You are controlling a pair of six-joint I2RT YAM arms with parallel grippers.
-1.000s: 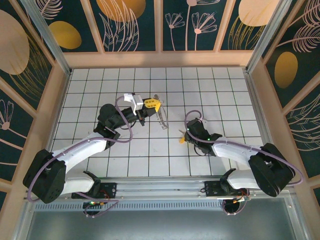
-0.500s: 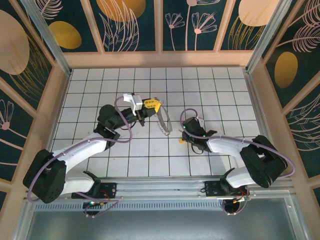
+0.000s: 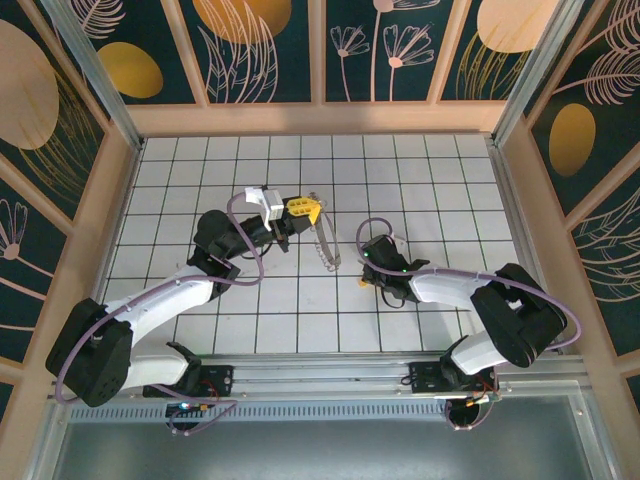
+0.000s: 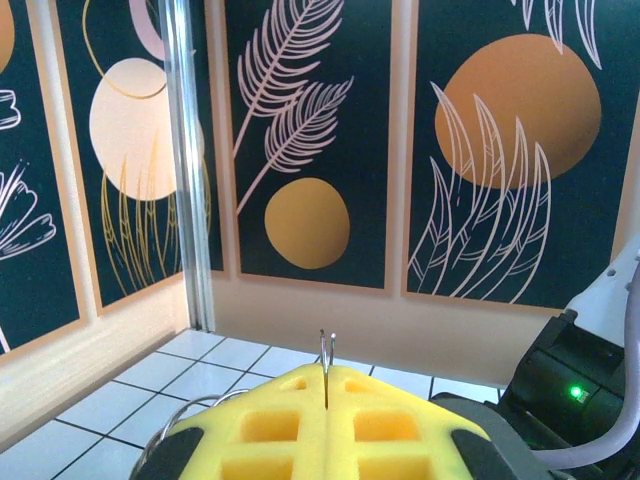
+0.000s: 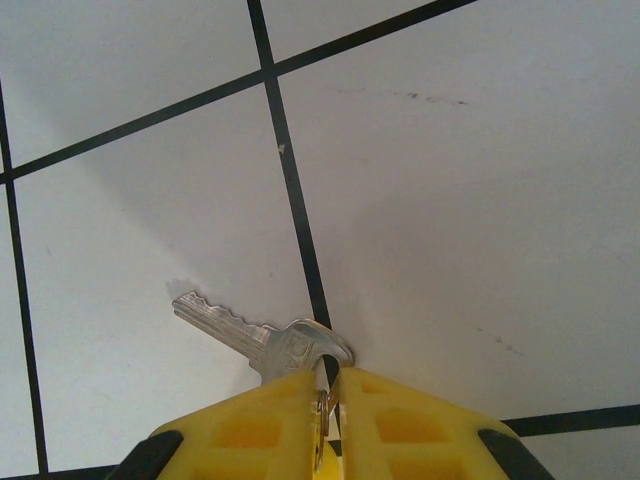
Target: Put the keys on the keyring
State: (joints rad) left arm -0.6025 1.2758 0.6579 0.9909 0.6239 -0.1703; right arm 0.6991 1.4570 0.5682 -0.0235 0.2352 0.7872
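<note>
Nothing is threaded yet, by my reading. The left gripper (image 3: 303, 208), its jaws pressed together on the wire of the keyring (image 3: 325, 248), holds the ring up just left of centre in the overhead view, over the tiled surface (image 3: 300, 310). To its lower right, the right gripper (image 3: 362, 281) is down at the surface with its jaws closing at the head of the key (image 5: 250, 335), whose silvery blade points toward the wrist view's upper left. Lifting the key, carrying it across and working it onto the ring all remain.

Silver key (image 5: 255, 338), grey keyring (image 3: 322, 248), white table (image 3: 450, 190) w/ black grid, teal walls (image 3: 260, 50) w/ orange circles.
</note>
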